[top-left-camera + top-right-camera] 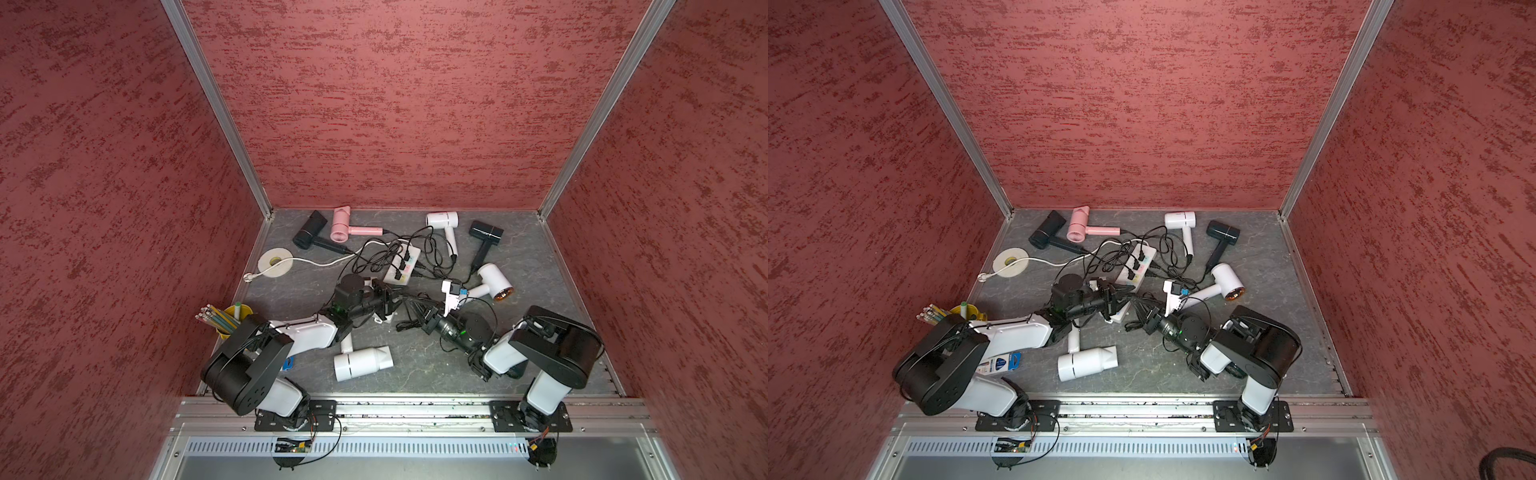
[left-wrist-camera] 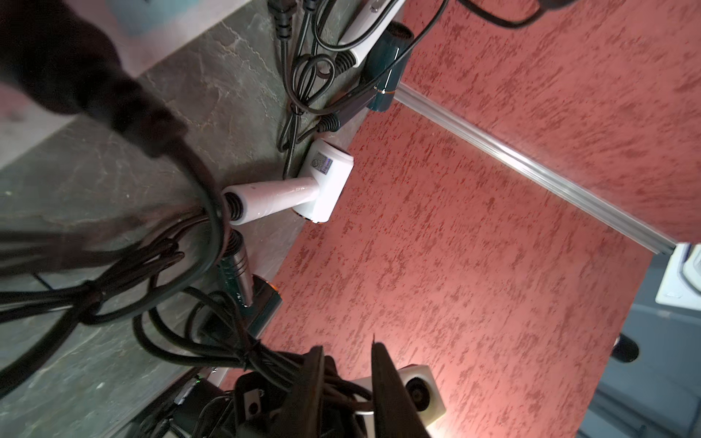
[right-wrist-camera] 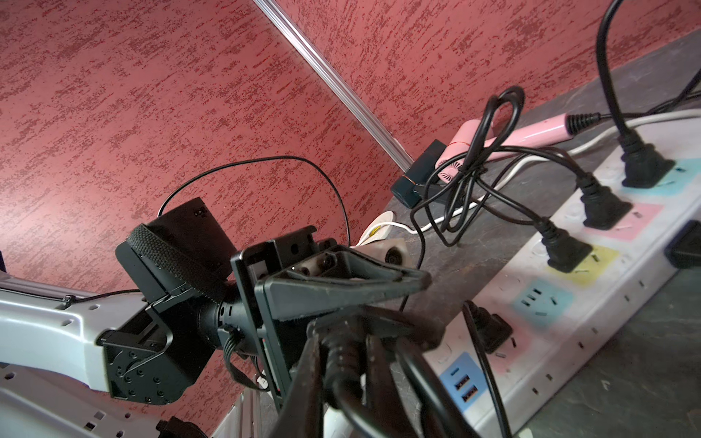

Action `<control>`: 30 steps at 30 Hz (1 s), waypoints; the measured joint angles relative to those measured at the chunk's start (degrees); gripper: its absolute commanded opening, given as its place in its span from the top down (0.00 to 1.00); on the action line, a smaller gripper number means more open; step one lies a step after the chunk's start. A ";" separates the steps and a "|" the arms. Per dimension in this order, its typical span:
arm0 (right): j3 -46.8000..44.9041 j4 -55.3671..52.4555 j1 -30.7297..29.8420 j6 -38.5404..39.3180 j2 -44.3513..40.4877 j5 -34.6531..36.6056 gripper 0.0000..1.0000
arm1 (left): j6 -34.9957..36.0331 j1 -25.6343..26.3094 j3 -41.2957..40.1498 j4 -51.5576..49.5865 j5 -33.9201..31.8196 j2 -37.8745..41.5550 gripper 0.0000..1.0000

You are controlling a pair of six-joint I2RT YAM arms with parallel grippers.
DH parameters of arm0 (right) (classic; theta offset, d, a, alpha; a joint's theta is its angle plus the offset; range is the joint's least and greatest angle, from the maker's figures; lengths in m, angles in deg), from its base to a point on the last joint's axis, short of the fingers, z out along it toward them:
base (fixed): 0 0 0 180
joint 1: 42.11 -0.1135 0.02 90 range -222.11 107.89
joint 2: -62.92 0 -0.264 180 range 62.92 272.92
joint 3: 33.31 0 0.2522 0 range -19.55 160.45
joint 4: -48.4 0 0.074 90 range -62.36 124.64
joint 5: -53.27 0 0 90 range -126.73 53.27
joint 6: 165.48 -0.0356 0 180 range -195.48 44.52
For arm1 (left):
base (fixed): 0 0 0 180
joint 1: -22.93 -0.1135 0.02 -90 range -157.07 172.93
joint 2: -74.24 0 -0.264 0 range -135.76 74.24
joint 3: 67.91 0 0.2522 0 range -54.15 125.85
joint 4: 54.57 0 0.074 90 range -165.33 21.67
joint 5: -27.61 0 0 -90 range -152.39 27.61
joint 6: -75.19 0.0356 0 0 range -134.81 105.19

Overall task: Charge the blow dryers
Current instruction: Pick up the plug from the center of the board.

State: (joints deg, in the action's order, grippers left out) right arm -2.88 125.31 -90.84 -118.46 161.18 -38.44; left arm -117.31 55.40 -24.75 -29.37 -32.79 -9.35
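No brand name can be read. The orange-mouthed white dryer [image 2: 322, 178] has a small printed label on its body, but the print is too fine to make out. A blue-and-white packet [image 1: 1000, 365] under the left arm shows a shield mark and illegible print.

Seven dryers show: three white, one pink, two dark and one dark green.
- The black dryer [image 1: 309, 235] and pink dryer [image 1: 343, 226] lie just beside each other beyond the far left of the power strip [image 1: 401, 266], close to the back wall.
- The back white dryer [image 1: 442, 220] and navy dryer [image 1: 485, 235] lie beyond the strip's far right.
- The orange-mouthed one sits to the strip's right.
- The nozzled white dryer [image 1: 361, 361] lies on the strip's near side, with its handle under the left arm.
- The dark green dryer [image 2: 237, 273], seen clearly only in the left wrist view, lies just beside the orange-mouthed one's handle.

The strip has pastel socket patches. In the right wrist view four black plugs sit along one row, a fifth shows at the picture's edge, one blue socket is bare, and there are two blue USB ports.

The right gripper [image 1: 1142, 318], just off the strip's near end, is clenched on a black cord [image 3: 335, 364]. The left gripper [image 1: 1120, 298] is over that same end with its jaws parted. A blurred black plug [image 2: 57, 57] is close by, but whether the jaws touch it cannot be told.

Bare table [image 1: 419, 370] shows between the nozzled dryer and the right arm. One tape roll [image 1: 274, 262] lies to the strip's left, and one yellow cup of pencils [image 1: 235, 318] stands at the left wall.
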 measured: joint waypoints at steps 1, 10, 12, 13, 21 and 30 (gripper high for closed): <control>0.00 -0.07 0.00 0.63 -0.83 0.07 1.00 | 0.83 -0.35 0.15 -1.36 0.13 0.76 0.38; 9.16 -22.80 0.20 12.09 -12.81 4.37 1.00 | 16.61 -8.72 5.22 -26.36 -4.00 17.51 0.00; 12.28 -30.18 0.44 15.23 -13.99 5.68 1.00 | 20.68 -10.69 6.84 -31.15 -5.68 20.28 0.00; 14.19 -34.73 0.74 16.90 -14.53 6.16 1.00 | 22.77 -11.72 7.69 -33.40 -6.36 21.38 0.00; 31.78 -63.67 7.26 26.38 -11.37 5.14 1.00 | 37.13 -17.07 9.62 -42.93 -9.55 22.62 0.03; 37.83 -81.29 13.27 30.51 -7.37 0.87 1.00 | 57.46 -0.04 15.67 -55.41 -26.69 19.87 0.12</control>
State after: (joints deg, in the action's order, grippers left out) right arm 34.95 44.02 -77.58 -87.95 153.82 -37.57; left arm -59.85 55.36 -9.07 -84.78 -59.48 10.52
